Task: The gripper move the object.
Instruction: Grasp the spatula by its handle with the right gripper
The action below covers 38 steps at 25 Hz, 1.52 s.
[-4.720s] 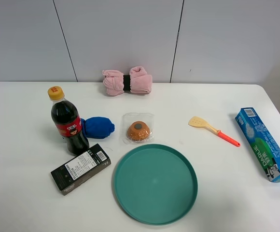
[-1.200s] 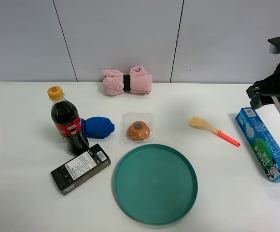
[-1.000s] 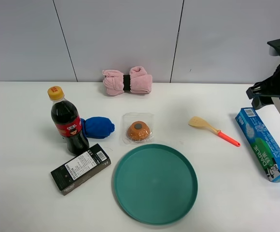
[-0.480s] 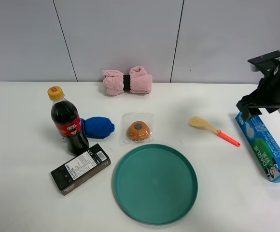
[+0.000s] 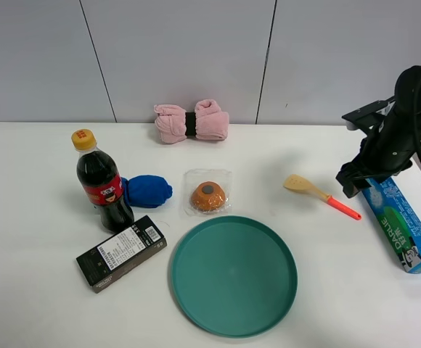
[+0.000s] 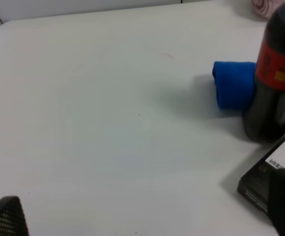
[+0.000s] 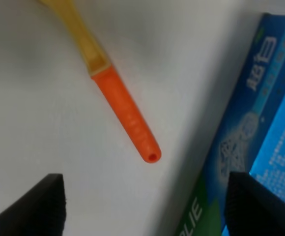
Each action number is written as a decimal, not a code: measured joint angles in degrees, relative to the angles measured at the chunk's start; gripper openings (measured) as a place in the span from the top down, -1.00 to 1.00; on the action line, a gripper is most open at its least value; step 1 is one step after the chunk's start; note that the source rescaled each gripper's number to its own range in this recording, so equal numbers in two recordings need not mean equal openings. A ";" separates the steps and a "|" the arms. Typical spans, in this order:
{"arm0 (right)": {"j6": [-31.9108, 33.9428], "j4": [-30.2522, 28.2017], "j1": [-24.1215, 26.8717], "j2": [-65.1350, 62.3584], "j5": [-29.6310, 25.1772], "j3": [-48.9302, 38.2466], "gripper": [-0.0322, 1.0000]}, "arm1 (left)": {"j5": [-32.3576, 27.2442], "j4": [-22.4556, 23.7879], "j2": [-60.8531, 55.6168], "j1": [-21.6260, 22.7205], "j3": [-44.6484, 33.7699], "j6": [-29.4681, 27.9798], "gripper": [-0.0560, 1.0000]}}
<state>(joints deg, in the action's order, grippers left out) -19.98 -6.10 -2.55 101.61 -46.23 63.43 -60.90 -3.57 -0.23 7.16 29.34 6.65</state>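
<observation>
The toy spatula (image 5: 319,193), with a tan slotted blade and an orange-red handle, lies flat on the white table right of centre. My right gripper (image 5: 352,180), black with trailing cables, hovers just to the right of the handle's end, apart from it. In the right wrist view the handle (image 7: 128,118) lies between and ahead of the partly open, empty right gripper (image 7: 147,206). My left gripper (image 6: 145,216) is open and empty over bare table on the left. It is out of the exterior high view.
A teal plate (image 5: 232,283) sits at front centre. A blue Darlie box (image 5: 399,217) lies close beside the right gripper. A packaged round orange-brown item (image 5: 208,196), cola bottle (image 5: 101,185), blue cloth (image 5: 149,191), black box (image 5: 121,252) and pink towel (image 5: 192,122) are to the left.
My right arm came in from the right edge and moved left and down to the spatula's handle end. The spatula and other objects have not moved.
</observation>
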 joint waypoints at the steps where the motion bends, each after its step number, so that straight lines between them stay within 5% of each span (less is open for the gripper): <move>1: -1.13 0.42 0.00 0.71 0.62 0.00 -0.23 | 0.00 0.00 0.00 0.00 0.00 0.00 -1.00; 16: -7.42 3.63 -1.79 10.12 11.51 0.02 -0.23 | 0.00 0.00 0.00 0.00 0.00 0.00 -1.00; 38: -5.75 6.10 -2.47 14.01 14.45 0.06 -0.22 | 0.00 0.06 0.00 0.00 0.00 0.00 -1.00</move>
<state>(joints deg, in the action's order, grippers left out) -25.73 0.00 -5.02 115.63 -31.78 63.50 -60.90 -3.51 -0.23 7.16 29.34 6.65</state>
